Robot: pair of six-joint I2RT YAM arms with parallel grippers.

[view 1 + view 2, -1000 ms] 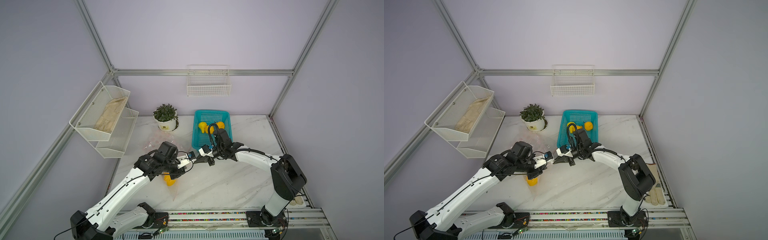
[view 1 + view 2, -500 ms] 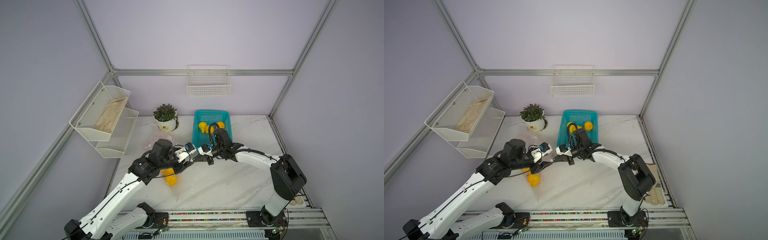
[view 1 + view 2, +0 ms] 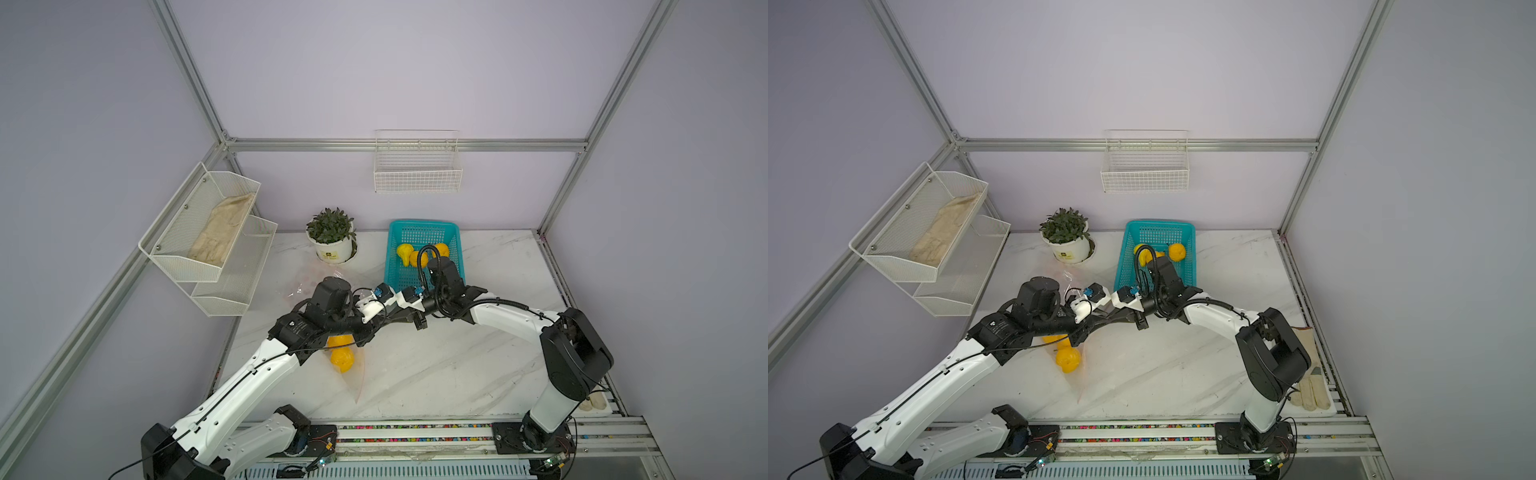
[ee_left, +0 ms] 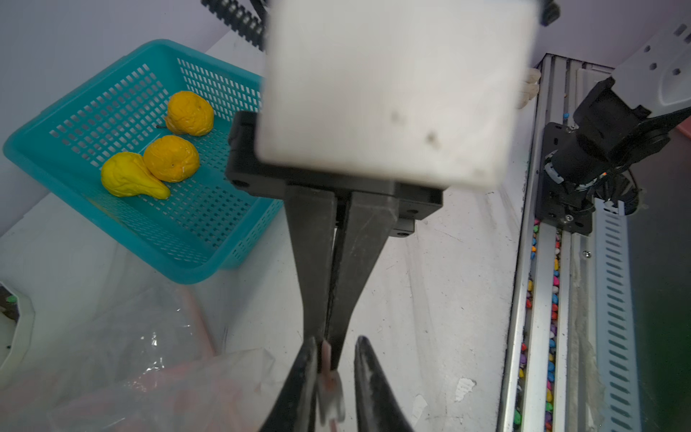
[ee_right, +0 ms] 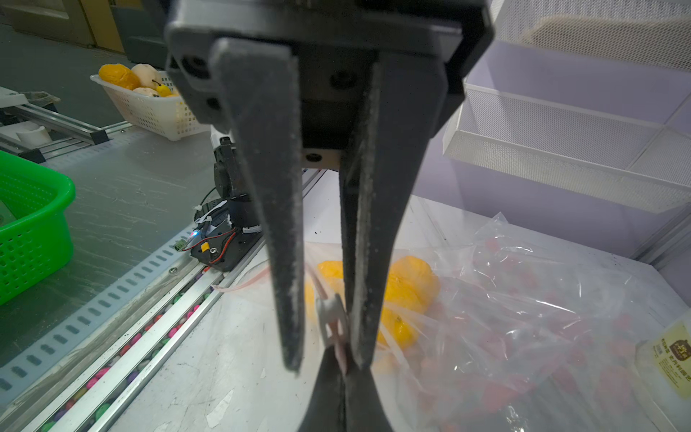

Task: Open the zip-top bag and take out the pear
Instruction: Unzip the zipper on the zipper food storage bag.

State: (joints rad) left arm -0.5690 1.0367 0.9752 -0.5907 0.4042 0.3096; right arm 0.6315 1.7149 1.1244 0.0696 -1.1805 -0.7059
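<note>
The bag [image 3: 358,374] lies on the table [image 3: 457,374] toward its left front, clear plastic with a pink zip edge. The pear [image 3: 343,360] is inside it, yellow and partly hidden under the left arm [image 3: 257,365] in both top views. The two grippers meet tip to tip over the bag's zip edge. The right gripper [image 4: 331,333] is closed tight, pinching that edge. The left gripper [image 5: 327,361] has its jaws a little apart with the white slider [image 5: 331,310] between them. The slider touches one finger [image 5: 370,262] and stands clear of the other, so it is not clamped. Behind the right gripper a teal basket [image 3: 424,225] stands at the back of the table and holds three yellow fruits [image 4: 172,157], two touching and the third just beside them. Left of it a white pot [image 3: 332,253] holds a green plant [image 3: 330,224]. On the left wall a two-tier mesh shelf [image 3: 187,268] carries a beige cloth [image 3: 222,230] in its upper tier. A wire basket [image 3: 417,180] hangs on the back wall. In the right wrist view, off the table, a white basket [image 5: 157,112] holds a pile [image 5: 142,80] of yellow and pale fruit. A green basket [image 5: 37,232] stands near it, and what it holds cannot be seen.
</note>
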